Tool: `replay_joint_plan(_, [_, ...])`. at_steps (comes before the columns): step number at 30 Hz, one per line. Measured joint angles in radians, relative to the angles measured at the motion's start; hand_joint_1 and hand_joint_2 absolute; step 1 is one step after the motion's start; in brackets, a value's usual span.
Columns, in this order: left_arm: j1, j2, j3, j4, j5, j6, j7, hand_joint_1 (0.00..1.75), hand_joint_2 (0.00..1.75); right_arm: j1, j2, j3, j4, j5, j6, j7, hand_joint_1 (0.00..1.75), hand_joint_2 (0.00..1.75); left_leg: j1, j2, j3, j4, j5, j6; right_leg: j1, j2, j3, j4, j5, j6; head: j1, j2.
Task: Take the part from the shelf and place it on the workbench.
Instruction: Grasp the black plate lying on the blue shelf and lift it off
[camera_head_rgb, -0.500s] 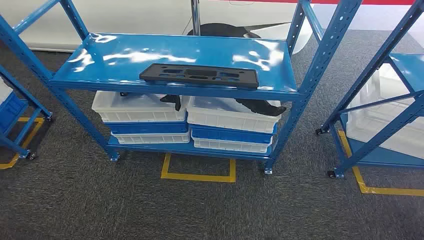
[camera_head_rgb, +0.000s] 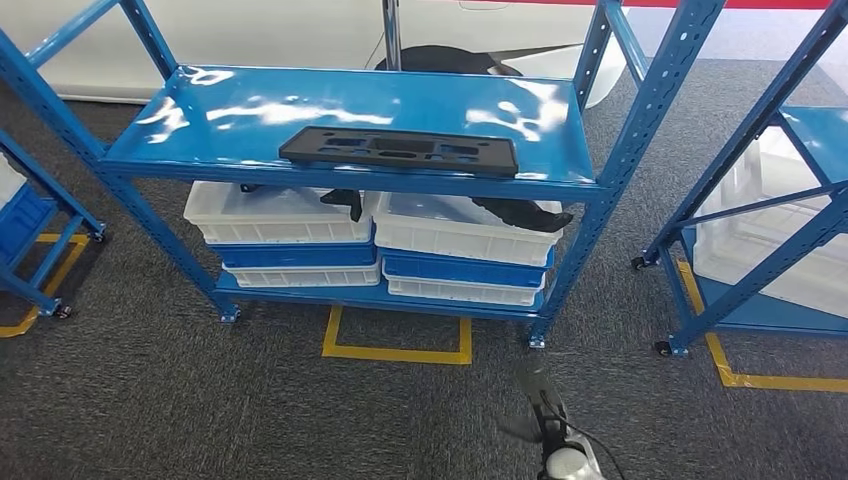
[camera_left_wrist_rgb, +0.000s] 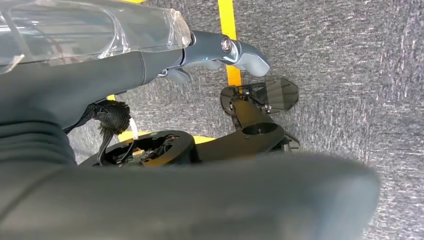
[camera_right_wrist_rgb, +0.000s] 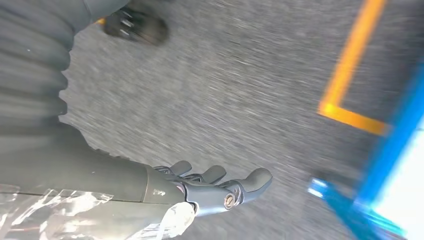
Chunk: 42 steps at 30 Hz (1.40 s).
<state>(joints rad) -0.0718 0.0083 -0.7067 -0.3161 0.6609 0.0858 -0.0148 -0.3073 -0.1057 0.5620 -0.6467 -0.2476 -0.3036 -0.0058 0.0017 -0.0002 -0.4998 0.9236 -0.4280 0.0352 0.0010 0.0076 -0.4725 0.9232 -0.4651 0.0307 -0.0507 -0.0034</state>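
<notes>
- On the far left stands part of another blue rack, with yellow floor tape beneath it.
- My left hand hangs over the grey carpet; its fingers lie stretched out with nothing in them.
- In the middle stands the blue shelf. The part — a flat black panel with cut-outs — lies on the top level, near its front edge, untouched.
- Under that level sit stacked white and blue bins on the left and more bins on the right, with dark pieces lying in the top ones.
- A yellow tape outline marks the carpet in front of the shelf.
- My right hand shows blurred, low and right of centre, near the shelf's front right leg — fingers extended, side by side, holding nothing.
- A second blue rack with pale bins stands at the far right.
</notes>
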Motion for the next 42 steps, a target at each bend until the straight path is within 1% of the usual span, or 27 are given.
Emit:
replay_joint_plan(11, [-0.024,0.004,-0.11,0.018,0.053,0.005,-0.012,0.0,0.0,-0.105,-0.058,0.026,-0.286,0.259,-0.007,0.076,0.0,1.75,0.0,0.0,0.0,0.0,0.0,0.0,0.0,-0.001,0.0,0.001,0.0,0.0,0.0,0.0])
replay_joint_plan(22, [-0.041,0.004,-0.186,0.034,0.084,0.008,-0.015,0.0,0.0,-0.162,-0.092,0.075,-0.538,0.574,0.004,0.138,0.0,1.75,0.0,-0.001,-0.001,0.0,0.0,0.0,0.0,-0.001,-0.001,0.001,0.0,0.0,0.0,0.0])
replay_joint_plan(26, [-0.047,0.004,-0.211,0.039,0.097,0.01,-0.016,0.0,0.0,-0.182,-0.101,0.101,-0.63,0.715,0.014,0.156,0.0,1.75,0.0,-0.001,-0.001,0.0,0.0,0.0,0.0,-0.001,-0.002,0.001,0.0,0.0,0.0,0.0])
replay_joint_plan(34, [-0.06,0.004,-0.256,0.047,0.115,0.014,-0.016,0.0,0.0,-0.225,-0.103,0.19,-0.765,0.989,0.056,0.172,0.0,1.75,0.0,-0.001,-0.001,0.0,0.0,0.0,0.0,-0.001,-0.002,0.002,0.0,0.0,0.0,0.0])
replay_joint_plan(42, [-0.071,0.004,-0.294,0.049,0.125,0.014,-0.012,0.0,0.0,-0.267,-0.102,0.311,-0.835,1.24,0.111,0.176,0.0,1.75,0.0,-0.001,-0.002,0.0,0.0,0.0,0.0,-0.001,-0.002,0.002,0.0,-0.001,0.0,0.0])
